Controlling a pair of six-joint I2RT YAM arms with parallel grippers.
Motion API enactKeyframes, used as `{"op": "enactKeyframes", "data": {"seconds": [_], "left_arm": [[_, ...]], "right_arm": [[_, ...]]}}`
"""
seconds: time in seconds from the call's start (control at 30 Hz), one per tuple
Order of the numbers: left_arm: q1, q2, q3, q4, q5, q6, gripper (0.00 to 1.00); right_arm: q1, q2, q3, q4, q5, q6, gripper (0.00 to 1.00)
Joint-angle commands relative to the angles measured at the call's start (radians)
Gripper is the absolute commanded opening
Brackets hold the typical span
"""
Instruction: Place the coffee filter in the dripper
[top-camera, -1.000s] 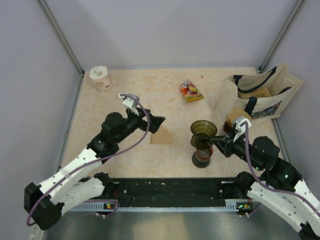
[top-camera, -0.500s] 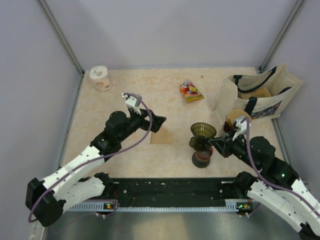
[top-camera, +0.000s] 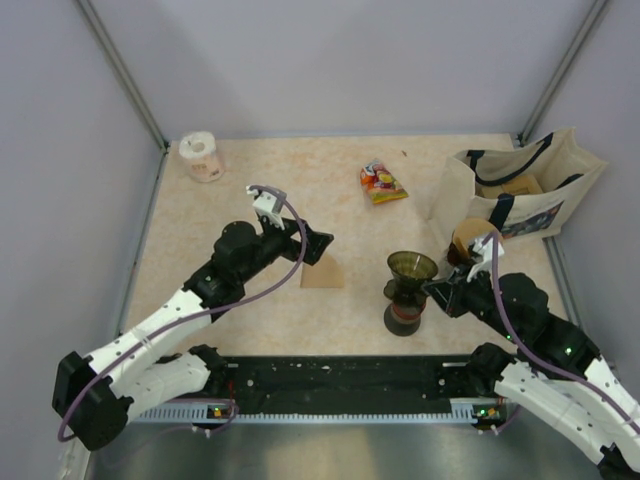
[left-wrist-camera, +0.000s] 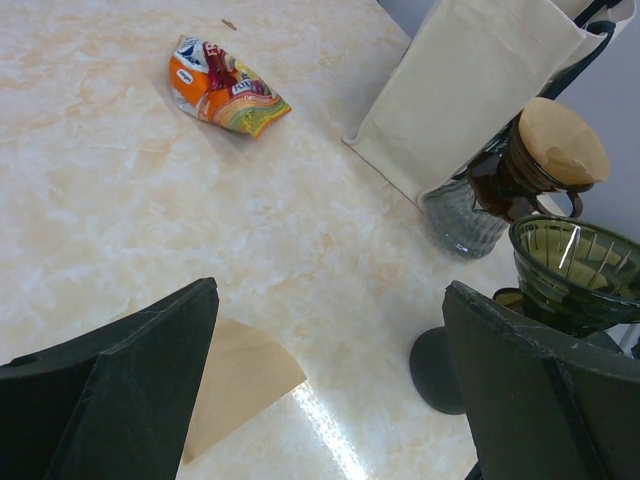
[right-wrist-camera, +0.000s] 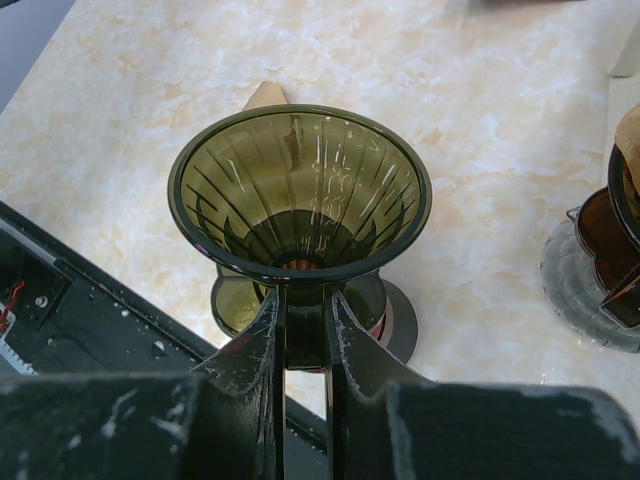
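Observation:
The dripper (top-camera: 411, 267), an olive-brown translucent cone, is above a black cup with a red rim (top-camera: 403, 318); I cannot tell if it rests on it. My right gripper (top-camera: 437, 291) is shut on the dripper's side handle. In the right wrist view the dripper (right-wrist-camera: 300, 190) is empty and my gripper (right-wrist-camera: 303, 300) clamps the handle. The coffee filter (top-camera: 322, 275), a flat tan paper wedge, lies on the table. My left gripper (top-camera: 316, 246) is open high above its far edge. In the left wrist view the filter (left-wrist-camera: 235, 375) lies by the left finger (left-wrist-camera: 120, 390) of my gripper (left-wrist-camera: 330, 295).
A glass cup (top-camera: 468, 243) with a brown paper in it stands right of the dripper, in front of a canvas tote bag (top-camera: 520, 185). A snack packet (top-camera: 381, 183) lies at the back centre. A paper roll (top-camera: 203, 156) stands at the back left corner.
My right gripper has shifted the dripper slightly to the right and nearer over the black cup. My left gripper has stayed over the filter, still open.

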Motion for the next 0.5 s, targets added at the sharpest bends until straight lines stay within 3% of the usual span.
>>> {"op": "enactKeyframes", "data": {"seconds": [0.0,0.47], "left_arm": [[0.001,0.018,0.001,0.067,0.008,0.006,0.99],[0.001,0.026,0.002,0.063,0.017,0.021,0.99]], "right_arm": [[0.002,-0.026,0.044,0.036,0.005,0.013,0.00],[0.002,-0.010,0.061,-0.014,0.030,0.034,0.06]]}}
